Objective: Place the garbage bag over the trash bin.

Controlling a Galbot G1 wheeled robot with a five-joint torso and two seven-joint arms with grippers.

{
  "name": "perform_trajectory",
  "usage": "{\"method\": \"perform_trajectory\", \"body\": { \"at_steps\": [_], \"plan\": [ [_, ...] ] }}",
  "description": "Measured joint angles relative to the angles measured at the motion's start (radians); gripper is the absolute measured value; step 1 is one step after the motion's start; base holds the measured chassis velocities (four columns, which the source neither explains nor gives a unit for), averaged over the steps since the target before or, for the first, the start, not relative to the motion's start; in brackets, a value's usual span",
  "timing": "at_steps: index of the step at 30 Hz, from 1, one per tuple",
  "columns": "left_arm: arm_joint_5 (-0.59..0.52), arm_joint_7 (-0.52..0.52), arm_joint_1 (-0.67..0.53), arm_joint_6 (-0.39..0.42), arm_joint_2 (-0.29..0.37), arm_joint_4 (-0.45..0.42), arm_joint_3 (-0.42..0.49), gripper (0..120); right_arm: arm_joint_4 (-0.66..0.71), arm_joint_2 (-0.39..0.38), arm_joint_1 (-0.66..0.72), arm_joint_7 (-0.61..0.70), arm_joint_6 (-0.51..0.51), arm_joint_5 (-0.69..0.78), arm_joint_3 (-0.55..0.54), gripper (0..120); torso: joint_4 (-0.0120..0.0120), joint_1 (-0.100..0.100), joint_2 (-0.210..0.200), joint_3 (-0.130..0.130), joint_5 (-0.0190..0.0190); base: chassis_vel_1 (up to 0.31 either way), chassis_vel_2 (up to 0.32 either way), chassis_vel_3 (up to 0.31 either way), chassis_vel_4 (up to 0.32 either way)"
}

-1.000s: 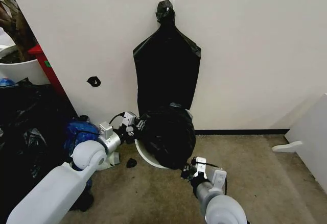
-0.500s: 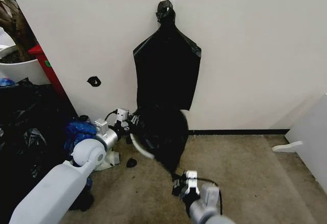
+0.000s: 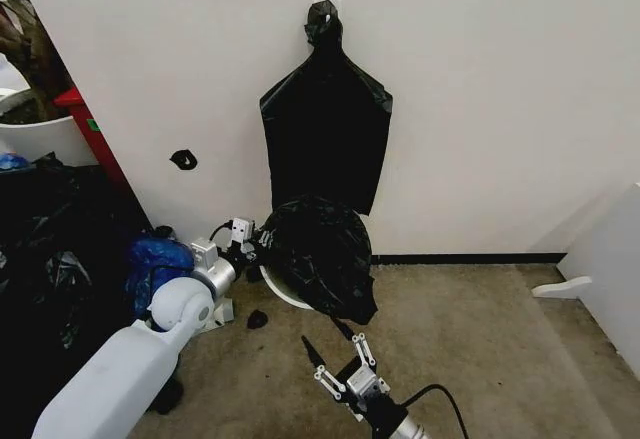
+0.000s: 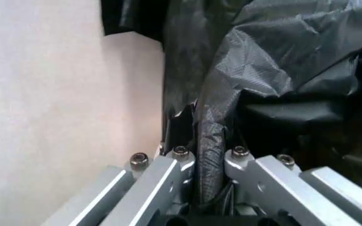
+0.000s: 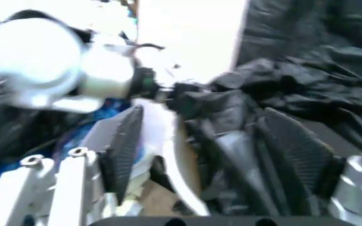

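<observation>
L pincer (image 3: 258,246) is clenched on a fold of the thin, glossy black plastic garbage bag (image 3: 318,254), at the bag's left edge beside the bin rim. In the L wrist view its two metal fingers (image 4: 168,176) sit close together w/ a pinched strip of wrinkled black film (image 4: 244,70) running up between them; the film shows a fine woven-looking sheen and sharp creases.

R pincer (image 3: 340,363) is released: fingers spread wide, nothing between them, well above the floor at about rim height and apart from the bag's hanging lower corner. In the R wrist view its ribbed black pads (image 5: 126,146) flank open space, bag folds (image 5: 244,122) and the other arm's pale wrist beyond.

The bag is draped in a rumpled mound over the round white plastic trash bin (image 3: 278,291), which stands on the brownish floor against the white wall; only a curved piece of the rolled rim shows at lower left. One bag corner hangs down past the rim toward the floor.

Above, on the wall, a flat black bag w/ a narrow knotted neck (image 3: 326,134). Left of the L arm, a shiny blue plastic bag (image 3: 155,259).
</observation>
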Motion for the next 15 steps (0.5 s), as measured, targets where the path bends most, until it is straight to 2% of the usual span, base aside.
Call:
{"method": "perform_trajectory", "body": {
  "at_steps": [4, 8, 13, 15],
  "plan": [
    [0.022, 0.005, 0.015, -0.008, 0.007, -0.018, 0.003, 1, 0.028, -0.014, 0.045, 0.095, -0.137, 0.123, 0.008, 93, 0.0002, 0.000, 0.000, 0.000, 0.0001, 0.000, 0.000, 0.000, 0.000],
    [0.030, 0.006, 0.024, -0.012, 0.014, -0.028, 0.003, 1, 0.043, -0.029, 0.073, 0.122, -0.206, 0.220, 0.009, 99, 0.0001, 0.000, 0.000, 0.000, 0.0001, 0.000, 0.000, 0.000, 0.000],
    [0.036, 0.006, 0.035, -0.015, 0.018, -0.040, 0.000, 1, 0.057, -0.048, 0.110, 0.153, -0.317, 0.322, 0.006, 81, 0.0002, 0.000, 0.000, 0.000, 0.0001, 0.000, 0.000, 0.000, 0.000],
    [0.036, 0.006, 0.035, -0.015, 0.018, -0.042, -0.001, 1, 0.057, -0.049, 0.111, 0.154, -0.325, 0.323, 0.006, 79, 0.0001, 0.000, 0.000, 0.000, 0.0000, 0.000, 0.000, 0.000, 0.000]
  ]
}}
